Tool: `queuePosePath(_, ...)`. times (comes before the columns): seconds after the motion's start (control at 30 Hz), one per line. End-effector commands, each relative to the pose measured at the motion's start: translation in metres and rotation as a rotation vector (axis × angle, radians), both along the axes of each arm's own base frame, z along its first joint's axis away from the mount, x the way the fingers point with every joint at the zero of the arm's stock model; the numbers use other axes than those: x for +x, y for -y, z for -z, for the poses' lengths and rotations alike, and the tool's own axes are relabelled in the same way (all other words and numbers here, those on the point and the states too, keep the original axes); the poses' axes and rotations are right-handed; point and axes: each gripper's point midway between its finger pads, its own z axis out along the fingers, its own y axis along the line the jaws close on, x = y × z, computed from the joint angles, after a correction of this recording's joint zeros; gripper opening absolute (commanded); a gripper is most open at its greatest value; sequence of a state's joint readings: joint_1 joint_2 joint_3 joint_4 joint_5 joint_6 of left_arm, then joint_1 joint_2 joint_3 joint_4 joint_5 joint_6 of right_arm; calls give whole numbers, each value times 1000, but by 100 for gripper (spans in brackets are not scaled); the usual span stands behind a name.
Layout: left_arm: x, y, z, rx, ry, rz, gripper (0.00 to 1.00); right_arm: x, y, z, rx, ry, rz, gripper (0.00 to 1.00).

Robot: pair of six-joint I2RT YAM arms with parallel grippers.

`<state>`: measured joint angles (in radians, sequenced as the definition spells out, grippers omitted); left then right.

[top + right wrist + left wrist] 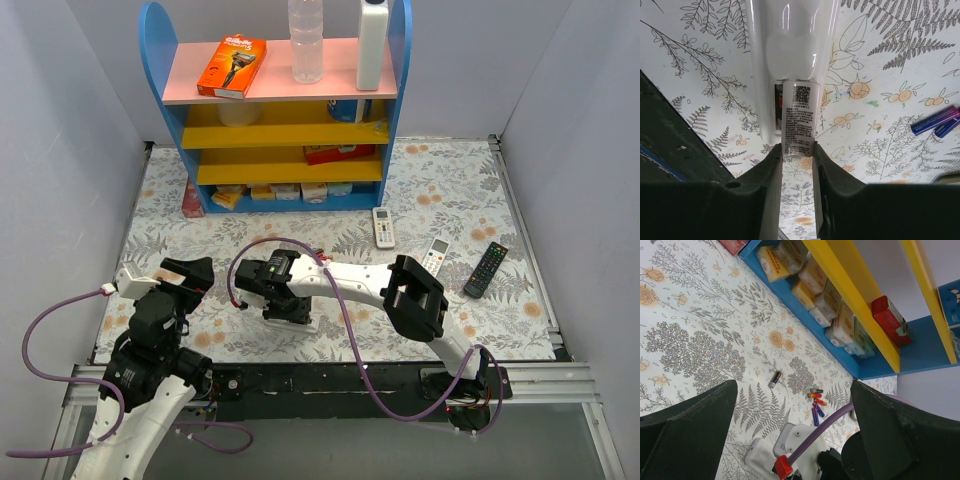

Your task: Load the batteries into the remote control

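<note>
The right hand (pixel 797 150) is clamped on the loose battery cover of the white remote control (pixel 790 75), its arm bent leftward low over the bench (pixel 450 190), batteries (pixel 935 120) are strewn beside that remote, and the left hand (pixel 792 390) is held wide open, empty, left of it.

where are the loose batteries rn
In the left wrist view the batteries lie clustered on the floral mat in front of the blue shelf, with one dark battery apart to their left.

Floral table (pixel 450 180), blue shelf (pixel 152 60) at back, two white remotes (pixel 383 227), black remote (pixel 485 269), batteries (pixel 816 405), remote control (pixel 790 50)
</note>
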<state>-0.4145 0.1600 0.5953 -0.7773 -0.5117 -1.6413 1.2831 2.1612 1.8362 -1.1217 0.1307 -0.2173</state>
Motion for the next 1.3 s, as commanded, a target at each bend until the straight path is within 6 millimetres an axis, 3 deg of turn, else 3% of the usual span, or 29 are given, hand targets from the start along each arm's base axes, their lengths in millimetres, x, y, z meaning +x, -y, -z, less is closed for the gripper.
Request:
queuePosePath(0.0,3,0,4,20,-11,-1,98,-2,-15,-7,61,-13,-18,1)
queuePosePath(0.27,3,0,4,21,-13,0,98,-10,-15,-5,63,-51,-19,1)
queuePosePath(0.9,4,1,3,22,-8,8,98,3,-19,0,60,12,-37,1)
queuePosePath(1.27,4,3,5,28,-14,13,98,-2,-18,4,57,-18,-40,1)
